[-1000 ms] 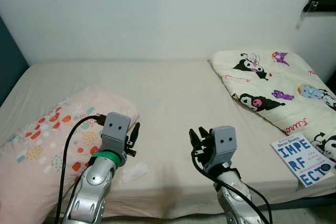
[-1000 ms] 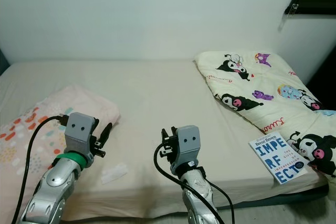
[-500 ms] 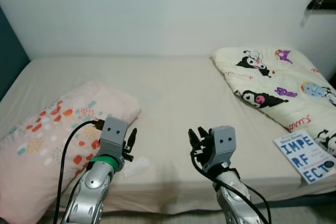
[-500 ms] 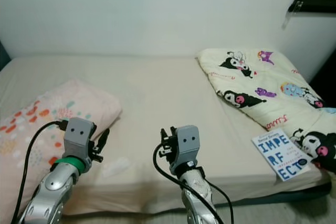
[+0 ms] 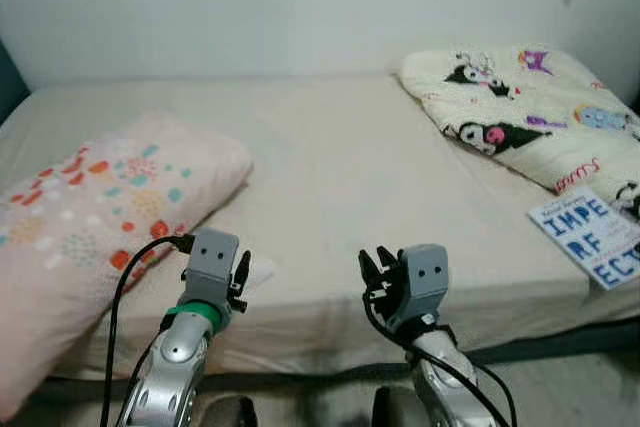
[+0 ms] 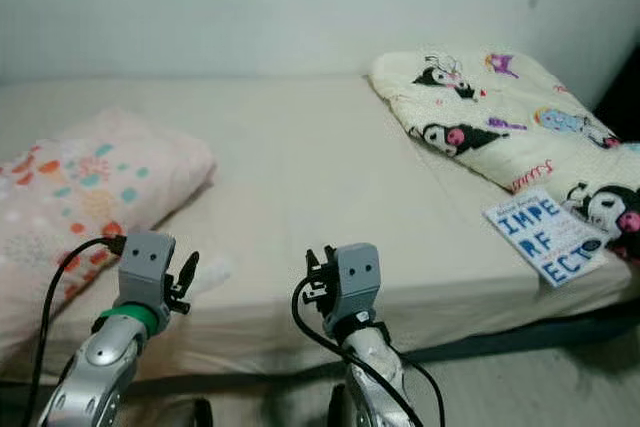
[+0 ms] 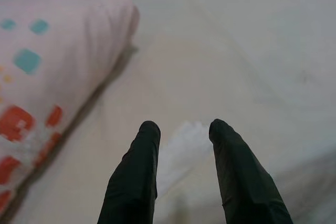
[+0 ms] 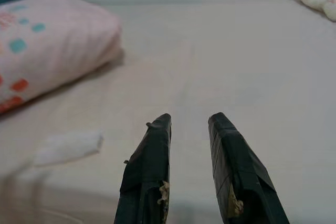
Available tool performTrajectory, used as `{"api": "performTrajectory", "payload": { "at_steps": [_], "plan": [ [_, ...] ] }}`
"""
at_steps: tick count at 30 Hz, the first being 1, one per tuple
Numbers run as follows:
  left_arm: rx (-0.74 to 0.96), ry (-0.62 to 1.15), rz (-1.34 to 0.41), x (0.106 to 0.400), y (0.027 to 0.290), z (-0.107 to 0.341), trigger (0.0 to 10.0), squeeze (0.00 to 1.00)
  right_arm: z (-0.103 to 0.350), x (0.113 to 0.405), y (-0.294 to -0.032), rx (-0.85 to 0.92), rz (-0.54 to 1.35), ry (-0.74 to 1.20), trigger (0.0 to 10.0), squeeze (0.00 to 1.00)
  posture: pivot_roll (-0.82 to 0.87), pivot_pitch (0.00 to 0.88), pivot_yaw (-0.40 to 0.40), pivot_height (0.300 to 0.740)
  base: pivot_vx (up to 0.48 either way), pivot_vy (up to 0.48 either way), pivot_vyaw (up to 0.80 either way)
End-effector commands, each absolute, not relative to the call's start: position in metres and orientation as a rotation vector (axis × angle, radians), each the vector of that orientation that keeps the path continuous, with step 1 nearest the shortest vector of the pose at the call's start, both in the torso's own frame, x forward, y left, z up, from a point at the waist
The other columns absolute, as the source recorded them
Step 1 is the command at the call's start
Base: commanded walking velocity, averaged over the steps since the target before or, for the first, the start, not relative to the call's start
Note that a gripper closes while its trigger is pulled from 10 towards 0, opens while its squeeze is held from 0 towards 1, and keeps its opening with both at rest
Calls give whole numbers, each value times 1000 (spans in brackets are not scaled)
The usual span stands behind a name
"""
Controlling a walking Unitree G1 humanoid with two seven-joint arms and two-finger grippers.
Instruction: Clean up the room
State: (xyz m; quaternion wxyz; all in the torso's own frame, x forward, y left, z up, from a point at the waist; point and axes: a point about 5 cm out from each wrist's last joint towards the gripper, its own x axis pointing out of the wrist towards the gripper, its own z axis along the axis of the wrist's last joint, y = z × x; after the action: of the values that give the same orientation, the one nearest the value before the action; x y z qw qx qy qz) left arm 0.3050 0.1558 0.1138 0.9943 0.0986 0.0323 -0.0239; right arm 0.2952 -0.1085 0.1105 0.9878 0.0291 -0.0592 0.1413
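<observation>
Left wrist view framed the crumpled white tissue [image 7: 181, 148] on the bed [image 5: 340, 177] beside the pillow [image 5: 90, 197], between the parted fingers of the left gripper [image 7: 181, 129], empty like the parted right gripper [image 8: 189, 124]; light, soft, best pinched mid-bunch.

a: what sort of place is this looking like?
b: a home bedroom. a bed [image 5: 330, 177] in a beige sheet is lying against a plain white wall [image 5: 250, 7], carrying a pink patterned pillow [image 5: 90, 197], a folded cartoon-print blanket [image 5: 520, 107] and a book [image 5: 592, 237].
</observation>
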Motion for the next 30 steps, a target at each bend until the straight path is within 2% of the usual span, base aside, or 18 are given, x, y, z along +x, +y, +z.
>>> {"api": "performTrajectory", "payload": {
  "at_steps": [1, 13, 17, 20, 24, 30],
  "plan": [
    [234, 104, 7, 307, 163, 110, 10000, 0, 110, 295, -110, 68, 276, -113, 10000, 0, -76, 110, 65, 571, 0, 0, 0],
    [197, 219, 130, 324, 168, 86, 10000, 0, 115, 293, -110, 51, 296, -130, 10000, 0, -100, 150, 53, 571, 0, 0, 0],
    [196, 279, 253, 336, 177, 79, 10000, 0, 118, 293, -117, 21, 292, -139, 10000, 0, -117, 174, 50, 571, 0, 0, 0],
    [199, 282, 270, 337, 179, 79, 10000, 0, 118, 293, -118, 21, 292, -140, 10000, 0, -117, 174, 50, 571, 0, 0, 0],
    [274, 287, 488, 345, 214, 88, 10000, 0, 122, 293, -126, -11, 291, -145, 10000, 0, -146, 203, 50, 571, 0, 0, 0],
    [276, 307, 486, 333, 232, 80, 10000, 0, 120, 290, -127, -9, 283, -137, 10000, 0, -136, 218, 58, 571, 0, 0, 0]
  ]
}}
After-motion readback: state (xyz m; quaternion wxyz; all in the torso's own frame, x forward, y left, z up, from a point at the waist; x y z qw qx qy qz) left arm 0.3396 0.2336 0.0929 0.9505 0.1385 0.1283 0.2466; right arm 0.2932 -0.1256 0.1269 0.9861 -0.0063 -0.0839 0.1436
